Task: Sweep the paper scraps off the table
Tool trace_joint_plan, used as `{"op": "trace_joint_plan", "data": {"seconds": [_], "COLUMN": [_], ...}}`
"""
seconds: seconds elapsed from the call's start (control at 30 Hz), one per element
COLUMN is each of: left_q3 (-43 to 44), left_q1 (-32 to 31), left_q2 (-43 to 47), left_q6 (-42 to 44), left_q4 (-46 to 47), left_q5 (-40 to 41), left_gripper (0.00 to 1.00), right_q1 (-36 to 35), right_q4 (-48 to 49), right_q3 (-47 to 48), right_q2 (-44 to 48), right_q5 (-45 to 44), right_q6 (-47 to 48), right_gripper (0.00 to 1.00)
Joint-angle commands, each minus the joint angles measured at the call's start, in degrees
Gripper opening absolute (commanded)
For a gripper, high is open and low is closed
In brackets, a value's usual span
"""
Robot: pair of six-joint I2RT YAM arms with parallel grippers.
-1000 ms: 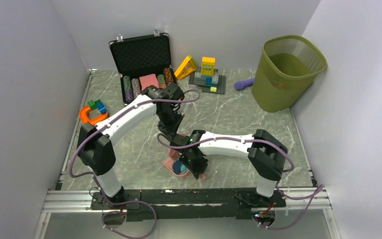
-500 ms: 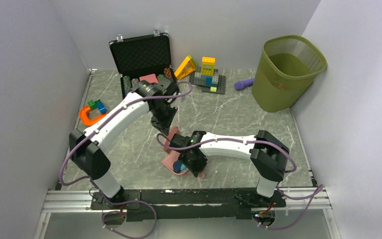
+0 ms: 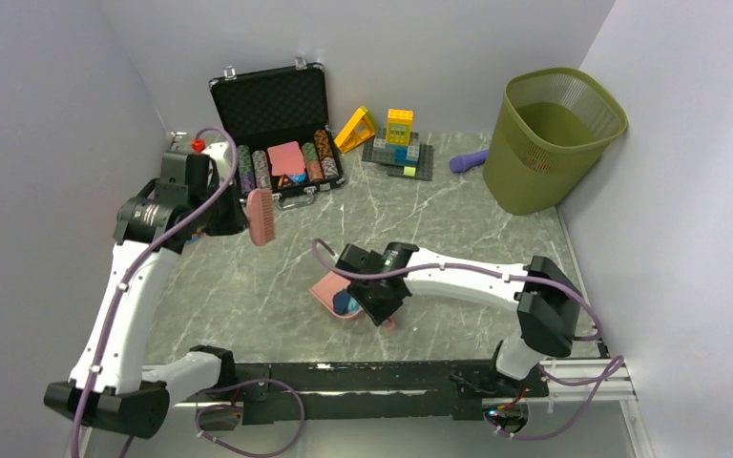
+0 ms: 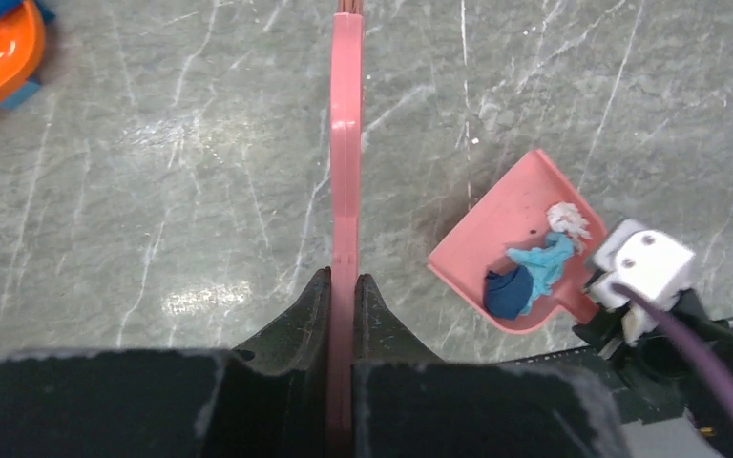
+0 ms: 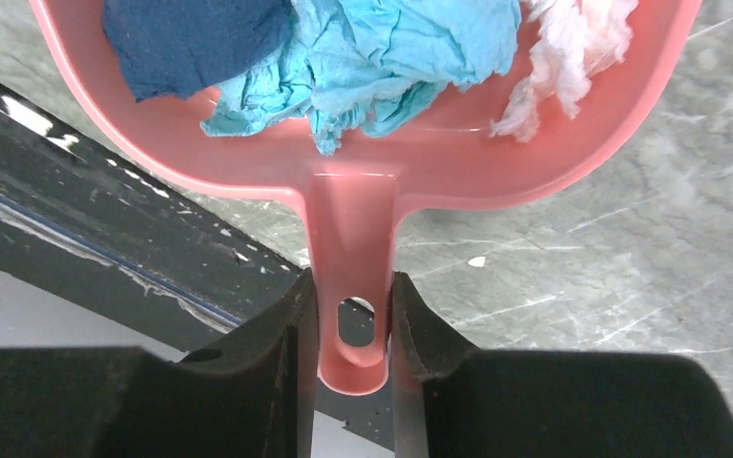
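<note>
Inside pink dustpan (image 4: 492, 239), paper scraps (image 4: 533, 272), brush (image 4: 345, 143) well apart

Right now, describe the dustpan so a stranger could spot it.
Just above the grey-green table, look near the middle of the front edge. The right gripper clamps the handle of a flat pink dustpan. Unlike the narrow pink brush, it holds blue, teal and white paper scraps.

Soft, even overhead light fills the top view, and shadows on the surface (image 3: 439, 219) are faint and blurred at their edges. In the left wrist view, pale glare patches sit left of centre, and the left pincer (image 4: 344, 282) along the bottom edge is dark and out of focus. The right wrist view is crisp above, soft along the bottom.
</note>
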State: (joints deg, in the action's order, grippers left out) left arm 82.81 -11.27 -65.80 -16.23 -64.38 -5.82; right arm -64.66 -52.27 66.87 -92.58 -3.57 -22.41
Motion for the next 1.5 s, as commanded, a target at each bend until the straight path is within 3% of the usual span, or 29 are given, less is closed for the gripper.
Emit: {"op": "trace_joint_plan", "data": {"seconds": [0.0,0.23,0.4,0.67,0.97,1.07,1.17,1.23,1.27,1.47], "left_q3": [-4.35,-9.54,-11.89,-14.74,-17.71,-18.28,-18.50,-18.90,-19.05,-19.80], "left_q1": [0.72,0.81,0.81,0.81,0.81,0.81,0.81,0.81,0.81,0.81], "left_q2": [4.38,8.07,9.12,11.22,12.58,12.96,13.19,13.31,13.33,12.77], "left_q6": [-0.35,1.62,2.05,1.81,1.98,1.99,1.98,1.90,1.86,1.77], "left_q4": [5.68,6.55,7.16,9.07,9.25,9.41,9.43,9.60,9.75,10.33], "left_q5": [4.50,6.53,9.48,8.46,7.12,6.54,6.35,6.35,6.35,4.48], "left_gripper": [0.00,0.00,0.00,0.00,0.00,0.00,0.00,0.00,0.00,0.00], "right_q1": [4.46,19.42,31.58,50.64,69.23,74.93,79.60,82.18,83.50,86.33], "right_q4": [-4.14,-12.12,-20.19,-16.45,-3.49,12.36,45.57,72.96,81.80,117.61], "right_q3": [8.25,24.04,41.33,54.76,61.51,52.52,34.71,22.04,18.70,3.98], "right_q2": [4.29,6.35,2.37,-1.96,-7.03,-5.38,-0.92,0.70,0.81,-2.28], "right_q5": [-0.61,6.35,6.81,17.73,41.00,52.78,60.89,61.17,60.46,51.94], "right_q6": [0.98,5.85,8.20,3.26,-9.74,-22.77,-48.27,-65.91,-73.24,-101.99], "right_gripper": [0.00,0.00,0.00,0.00,0.00,0.00,0.00,0.00,0.00,0.00]}}
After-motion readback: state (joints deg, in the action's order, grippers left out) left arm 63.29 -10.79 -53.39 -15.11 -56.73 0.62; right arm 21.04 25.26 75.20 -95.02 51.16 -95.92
